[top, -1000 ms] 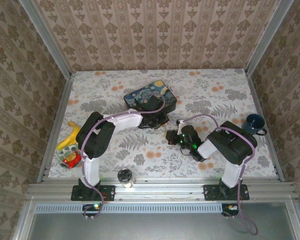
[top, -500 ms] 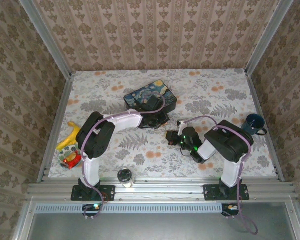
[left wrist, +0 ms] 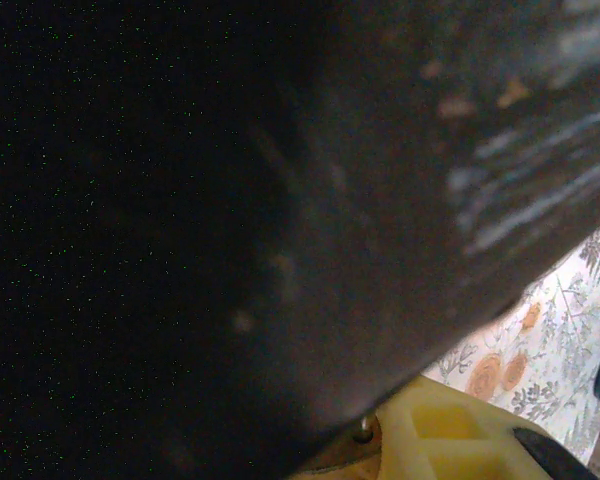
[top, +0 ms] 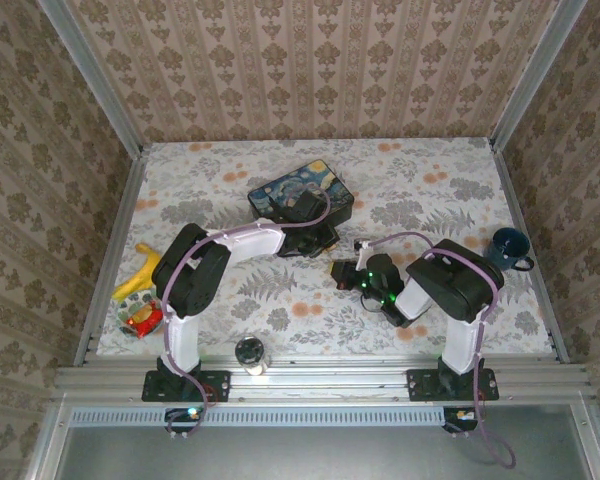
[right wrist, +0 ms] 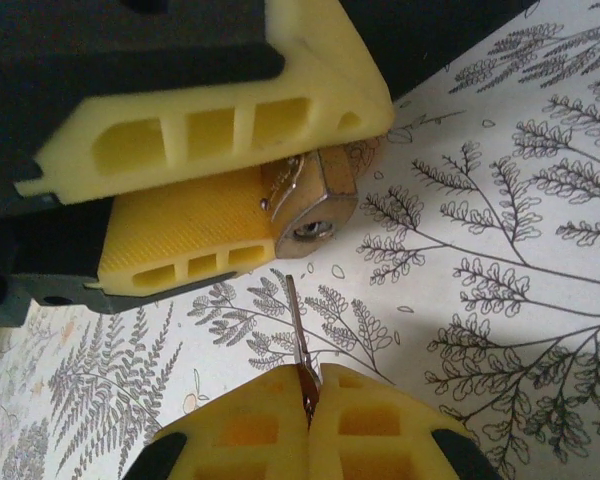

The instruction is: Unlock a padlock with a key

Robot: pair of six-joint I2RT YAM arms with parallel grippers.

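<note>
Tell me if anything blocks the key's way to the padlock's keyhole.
Nothing visible does. The key, pinched in the right end effector, points at the padlock held by the left end effector; only bare tablecloth shows in the gap between them.

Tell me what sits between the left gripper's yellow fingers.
The padlock is clamped in the left gripper, with its keyhole end poking out toward the key. The rest of it is covered by the fingers.

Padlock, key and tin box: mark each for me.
padlock (right wrist: 325,198), right wrist view, brass body above keyhole.
key (right wrist: 297,325), right wrist view, blade.
tin box (top: 315,180), top external view, painted lid.
</note>
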